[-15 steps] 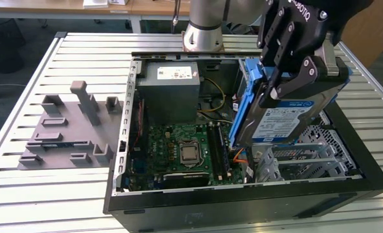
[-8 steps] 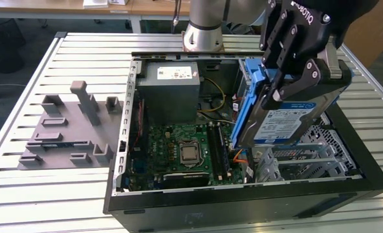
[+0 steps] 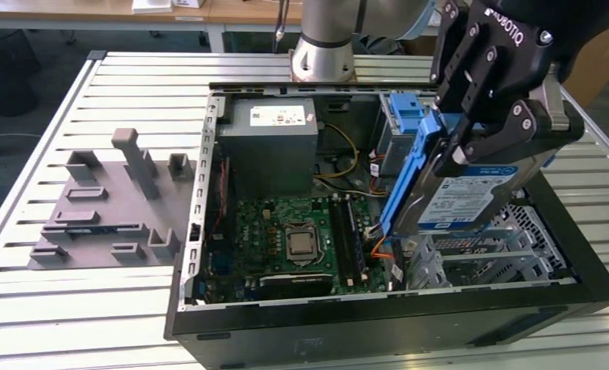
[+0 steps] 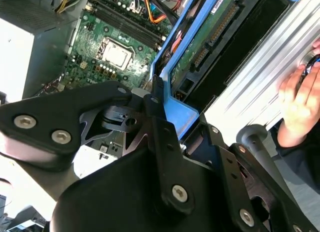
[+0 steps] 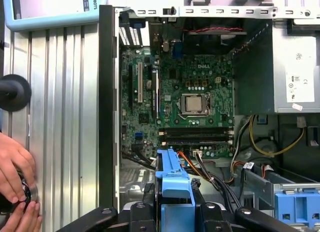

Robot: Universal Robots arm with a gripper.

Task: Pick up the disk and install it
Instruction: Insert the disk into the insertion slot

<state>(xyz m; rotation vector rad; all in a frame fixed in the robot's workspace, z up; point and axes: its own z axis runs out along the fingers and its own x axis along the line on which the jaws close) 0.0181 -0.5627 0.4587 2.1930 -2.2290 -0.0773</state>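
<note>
From my remote station I see the gripper (image 3: 492, 146) in the upper part of the exterior view, toward the exterior view's right, with its 2 fingers (image 3: 459, 116) closed on the disk (image 3: 469, 196). They clamp the upper end of the drive across its flat faces. The disk hangs steeply tilted, label side toward the camera, and its blue side rail (image 3: 405, 181) runs down the edge nearer the exterior view's left. Its lower end sits inside the open computer case (image 3: 387, 312), just above the metal drive cage (image 3: 489, 258) in the lower right of that frame. I cannot tell whether it touches the cage. To the exterior view's left of the disk lie the motherboard (image 3: 289, 231) and, above it in the frame, the grey power supply (image 3: 274, 135). A blue latch piece (image 3: 408, 108) stands just behind the disk's upper end. On the slatted table (image 3: 37, 308), at the exterior view's left and well apart from the case, rests a grey fixture plate (image 3: 109, 204). In the second wrist view the disk's blue rail shows between the black fingers, and a person's hand (image 4: 300, 102) rests beside the aluminium slats. In the first wrist view the blue rail end (image 5: 172, 177) sits between the fingers, over the motherboard's edge, and 2 hands (image 5: 15, 172) lie on the table outside the case.
</note>
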